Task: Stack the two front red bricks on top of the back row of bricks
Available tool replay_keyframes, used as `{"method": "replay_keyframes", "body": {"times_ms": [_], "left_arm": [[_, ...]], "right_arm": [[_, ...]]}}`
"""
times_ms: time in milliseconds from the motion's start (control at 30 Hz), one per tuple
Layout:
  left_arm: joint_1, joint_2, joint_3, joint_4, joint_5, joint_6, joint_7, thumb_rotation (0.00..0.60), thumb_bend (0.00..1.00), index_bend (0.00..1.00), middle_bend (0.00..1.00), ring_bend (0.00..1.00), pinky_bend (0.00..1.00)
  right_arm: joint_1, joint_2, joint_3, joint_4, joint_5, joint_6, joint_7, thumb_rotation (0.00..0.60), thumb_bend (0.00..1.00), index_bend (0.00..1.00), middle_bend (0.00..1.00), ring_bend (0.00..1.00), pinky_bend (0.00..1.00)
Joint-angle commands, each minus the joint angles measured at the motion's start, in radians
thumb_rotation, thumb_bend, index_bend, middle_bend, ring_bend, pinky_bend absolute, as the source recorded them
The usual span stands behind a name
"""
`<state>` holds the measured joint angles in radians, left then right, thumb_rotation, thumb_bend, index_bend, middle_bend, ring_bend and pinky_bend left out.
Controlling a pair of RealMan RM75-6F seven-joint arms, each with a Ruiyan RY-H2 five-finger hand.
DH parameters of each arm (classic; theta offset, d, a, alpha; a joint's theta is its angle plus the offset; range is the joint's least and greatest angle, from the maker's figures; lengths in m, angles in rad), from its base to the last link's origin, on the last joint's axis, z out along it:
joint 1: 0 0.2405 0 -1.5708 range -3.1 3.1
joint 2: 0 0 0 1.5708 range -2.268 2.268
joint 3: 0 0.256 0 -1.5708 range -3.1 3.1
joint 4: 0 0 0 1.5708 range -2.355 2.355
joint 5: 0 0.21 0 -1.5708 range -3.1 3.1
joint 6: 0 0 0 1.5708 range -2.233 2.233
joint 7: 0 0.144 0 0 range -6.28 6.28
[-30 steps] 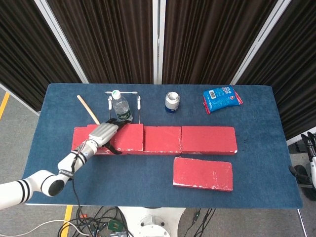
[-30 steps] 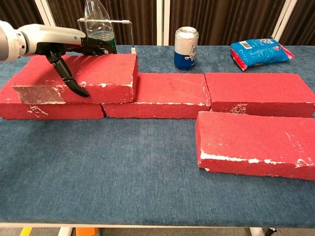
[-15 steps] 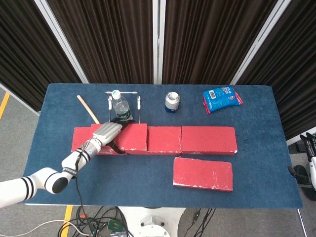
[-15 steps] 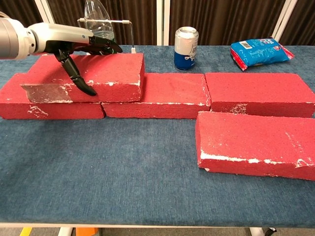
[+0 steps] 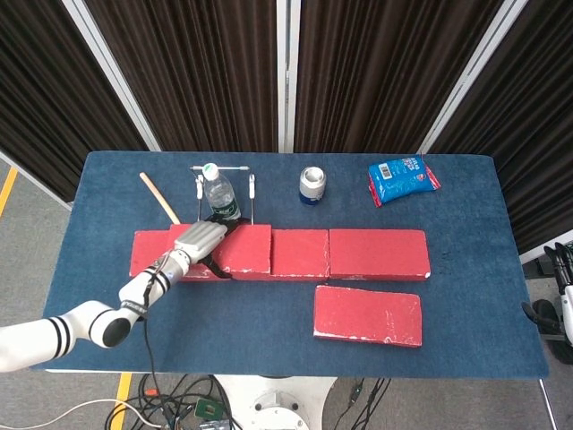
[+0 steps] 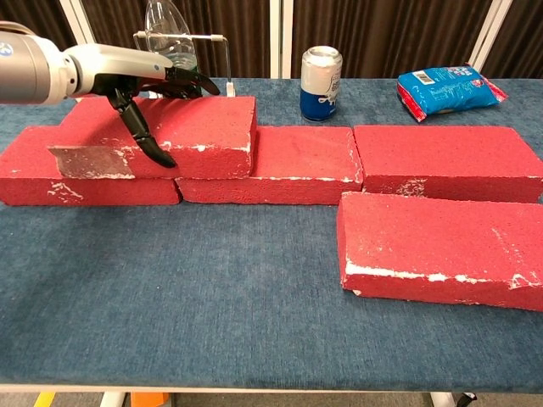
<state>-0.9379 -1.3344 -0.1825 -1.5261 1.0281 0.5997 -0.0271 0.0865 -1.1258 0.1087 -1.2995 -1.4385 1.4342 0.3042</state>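
Desk (image 5: 269, 313): blue cloth.
Back row (image 6: 339, 165): 3 red bricks.
Front brick (image 6: 441, 242): before the row's right end.
Behind row: bottle (image 5: 218, 193), can (image 6: 321, 82), blue packet (image 6: 445, 89), wooden stick (image 5: 159, 198).

One brick (image 6: 165, 136) lies atop the back row (image 6: 441, 161)'s left end.

Silver-backed left hand (image 6: 140, 80), black fingers (image 6: 148, 144), white black-banded arm (image 5: 54, 333)

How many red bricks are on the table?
5. Three lie in the back row: left brick, middle brick, right brick. One stacked brick sits on that row, under the left hand. One front brick remains.
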Motion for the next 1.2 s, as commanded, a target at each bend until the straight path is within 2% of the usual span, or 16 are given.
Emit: {"method": "replay_keyframes", "body": {"times_ms": [33,1033,1100,1200], "left_arm": [[-0.002,0.000,0.001,0.002,-0.003,-0.002,0.000,0.600,0.00,0.07,0.19,0.26,0.07],[-0.014,-0.008,0.014,0.029,-0.004,-0.009,-0.020,0.600,0.00,0.07,0.18,0.26,0.07],[-0.013,-0.008,0.015,0.027,-0.002,-0.009,-0.022,0.600,0.00,0.07,0.18,0.23,0.07],[-0.014,-0.008,0.015,0.028,-0.001,-0.011,-0.026,0.600,0.00,0.07,0.13,0.09,0.07]], "right_arm": [[0.000,0.001,0.001,-0.001,-0.001,0.003,0.002,0.600,0.14,0.00,0.00,0.00,0.00],[-0.002,0.011,0.006,-0.014,0.002,0.007,0.010,0.600,0.14,0.00,0.00,0.00,0.00],[-0.003,0.011,0.007,-0.013,0.003,0.007,0.011,0.600,0.14,0.00,0.00,0.00,0.00],[-0.003,0.012,0.006,-0.015,0.004,0.005,0.016,0.600,0.14,0.00,0.00,0.00,0.00]]}}
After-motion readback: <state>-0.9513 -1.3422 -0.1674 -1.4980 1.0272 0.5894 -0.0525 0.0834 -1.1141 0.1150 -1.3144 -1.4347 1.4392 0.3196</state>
